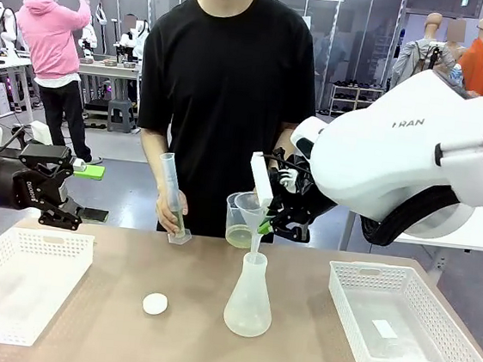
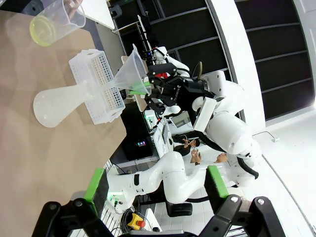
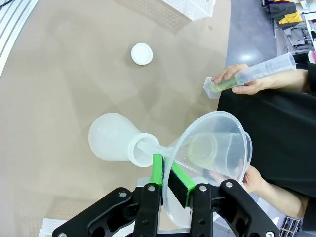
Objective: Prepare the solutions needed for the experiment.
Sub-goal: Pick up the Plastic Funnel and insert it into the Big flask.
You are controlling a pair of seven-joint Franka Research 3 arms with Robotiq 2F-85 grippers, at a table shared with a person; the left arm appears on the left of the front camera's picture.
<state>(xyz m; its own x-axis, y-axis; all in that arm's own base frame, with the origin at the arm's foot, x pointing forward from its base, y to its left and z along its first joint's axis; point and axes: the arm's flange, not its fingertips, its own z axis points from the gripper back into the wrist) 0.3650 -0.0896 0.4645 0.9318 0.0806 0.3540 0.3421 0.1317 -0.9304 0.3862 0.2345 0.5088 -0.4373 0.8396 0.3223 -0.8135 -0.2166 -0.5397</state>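
My right gripper (image 1: 264,227) is shut on the rim of a clear plastic funnel (image 1: 251,208), whose stem points into the neck of an empty conical flask (image 1: 249,301) on the table. In the right wrist view the green pads (image 3: 157,173) pinch the funnel (image 3: 217,133) wall over the flask (image 3: 114,138). The person holds a beaker (image 1: 235,222) with a shallow layer of pale yellow-green solution (image 1: 237,236) just behind the funnel. Their other hand holds a tilted graduated cylinder (image 1: 173,198) with a little of the same liquid. My left gripper (image 1: 60,201) hangs open at the left.
A small white disc (image 1: 155,303) lies on the table left of the flask. A white basket (image 1: 19,283) sits under my left gripper and another white basket (image 1: 399,323) stands at the right. The person stands close at the far edge.
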